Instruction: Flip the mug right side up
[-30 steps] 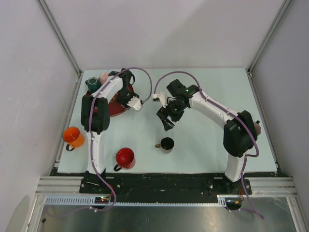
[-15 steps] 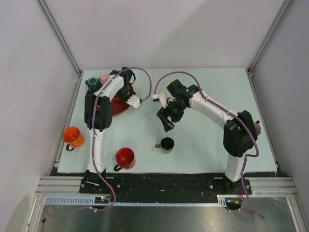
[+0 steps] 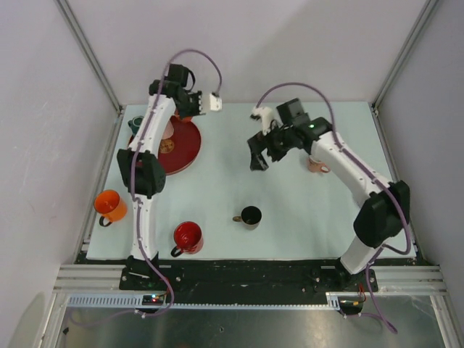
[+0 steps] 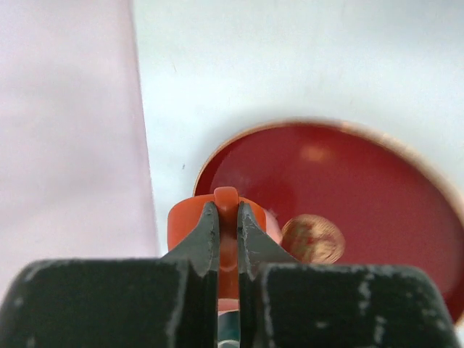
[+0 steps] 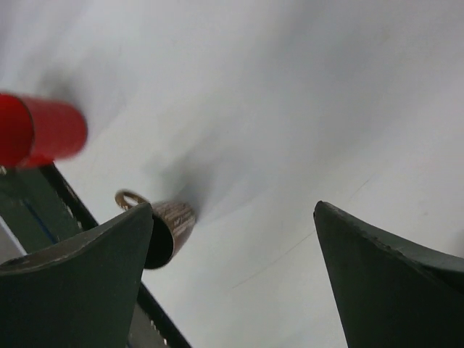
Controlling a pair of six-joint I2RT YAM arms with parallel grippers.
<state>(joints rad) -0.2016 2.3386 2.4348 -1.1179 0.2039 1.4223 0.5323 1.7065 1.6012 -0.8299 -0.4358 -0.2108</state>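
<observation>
My left gripper (image 4: 227, 210) is shut on the handle of an orange-red mug (image 4: 185, 221). The mug hangs above the far rim of the round red plate (image 4: 377, 196). In the top view this gripper (image 3: 185, 110) is raised at the back left, over the plate's (image 3: 181, 152) far edge, and the mug shows only as a bit of orange under the fingers. Which way the mug's mouth faces I cannot tell. My right gripper (image 3: 257, 154) hangs over the middle of the table, and in its own wrist view it (image 5: 233, 210) stands wide open and holds nothing.
A teal mug (image 3: 135, 125) sits by the plate's left edge and a pink mug on the plate. An orange mug (image 3: 110, 205), a red mug (image 3: 188, 236) and a dark brown mug (image 3: 250, 215) stand upright near the front. Another pink mug (image 3: 317, 166) lies by the right arm.
The left gripper closed on the mug's handle at the plate and lifted it up and toward the back. The right arm swung back and to the right, its jaws opening wider.
</observation>
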